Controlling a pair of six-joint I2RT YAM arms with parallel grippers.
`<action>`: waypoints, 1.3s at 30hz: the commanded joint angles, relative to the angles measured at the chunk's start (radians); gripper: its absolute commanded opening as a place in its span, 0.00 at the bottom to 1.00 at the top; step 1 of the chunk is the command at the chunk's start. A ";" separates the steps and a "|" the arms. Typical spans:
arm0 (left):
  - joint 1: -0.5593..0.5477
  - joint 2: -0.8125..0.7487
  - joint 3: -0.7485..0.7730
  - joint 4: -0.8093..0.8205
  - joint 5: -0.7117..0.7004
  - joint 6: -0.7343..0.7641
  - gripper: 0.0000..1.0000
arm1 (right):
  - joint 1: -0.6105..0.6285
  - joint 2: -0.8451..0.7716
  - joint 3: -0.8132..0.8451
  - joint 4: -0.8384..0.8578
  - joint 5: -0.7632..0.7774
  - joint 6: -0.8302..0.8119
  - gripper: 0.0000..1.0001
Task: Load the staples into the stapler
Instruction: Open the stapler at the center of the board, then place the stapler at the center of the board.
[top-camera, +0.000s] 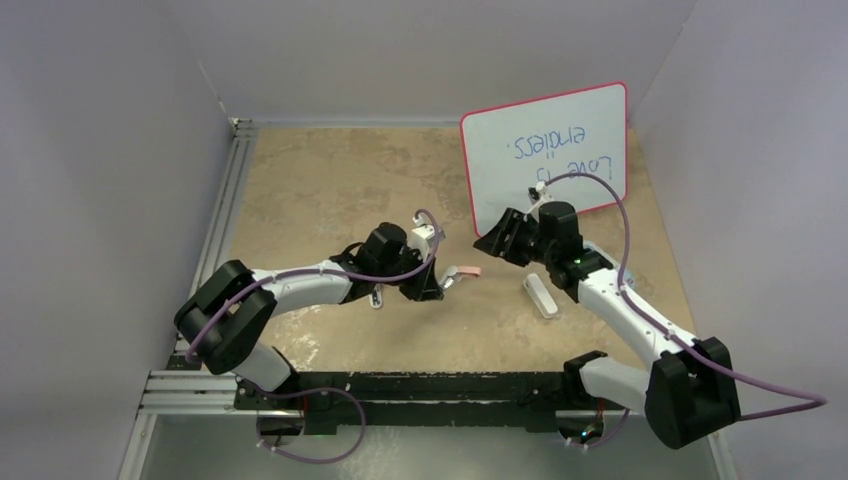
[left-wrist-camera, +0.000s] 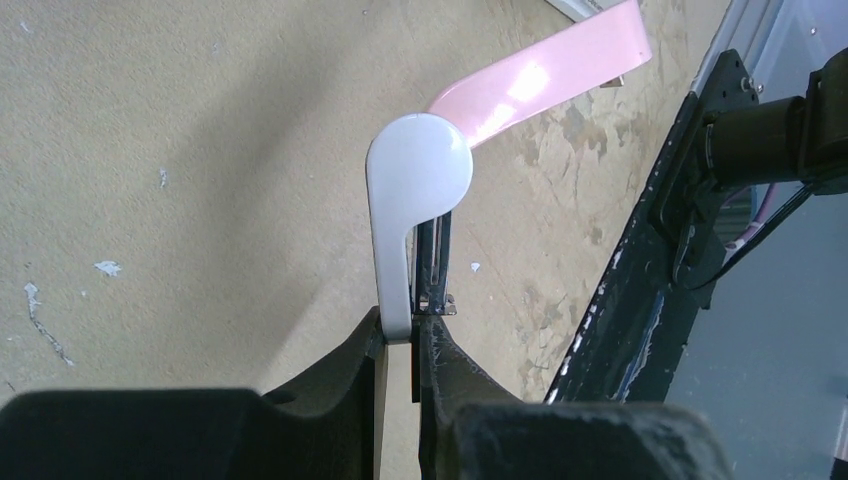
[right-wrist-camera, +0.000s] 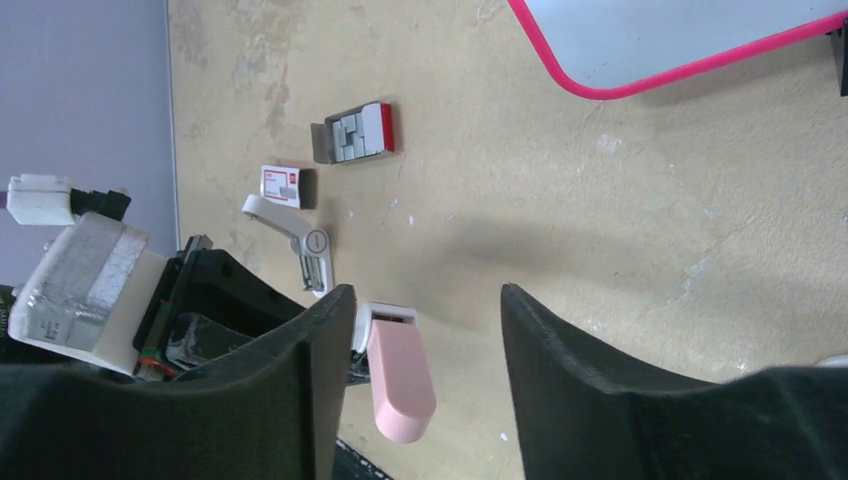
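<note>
- pink and white plastic mini stapler (left-wrist-camera: 410, 200), held up off the mottled tan tabletop (top-camera: 330, 190) by the left claw (left-wrist-camera: 402, 335). the claw is pinched nearly closed on the white stem of the body.
- the stapler's glossy pink lid (left-wrist-camera: 540, 85) is swung back and away, and the thin metal channel (left-wrist-camera: 432, 265) beside the white stem looks bare. so the stapler seems opened and presented, ready to take a strip.
- the right claw (right-wrist-camera: 425, 310) hangs just beside the stapler with its two black fingers spread wide. there is nothing between them.
- the staples (right-wrist-camera: 347, 137) are short silvery-grey strips packed side by side in a small grey tray (right-wrist-camera: 322, 142) with a red cardboard box end (right-wrist-camera: 381, 127). the tray sits flat on the tabletop past the left claw, well apart from both claws. from the overhead view i can't pick it out.
- to my eye the step in hand is handling the stapler between the two claws. no strip has left the tray yet, so the task is at an early stage.
- the next move, as i judge it, calls for the right claw to go to the stapler's pink lid and close on it.
- later on a strip needs lining up lengthwise with the channel. the channel is slim, so the approach wants to be square and slow while the left claw holds the stapler steady.
</note>
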 joint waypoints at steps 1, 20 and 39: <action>0.001 -0.017 0.032 0.049 0.014 -0.105 0.00 | 0.000 -0.036 -0.036 0.085 -0.038 -0.044 0.64; 0.001 0.055 0.058 0.180 -0.054 -0.460 0.00 | 0.147 -0.070 -0.120 0.259 0.185 0.159 0.81; 0.000 0.052 0.029 0.226 -0.058 -0.453 0.00 | 0.210 0.063 -0.098 0.323 0.234 0.206 0.56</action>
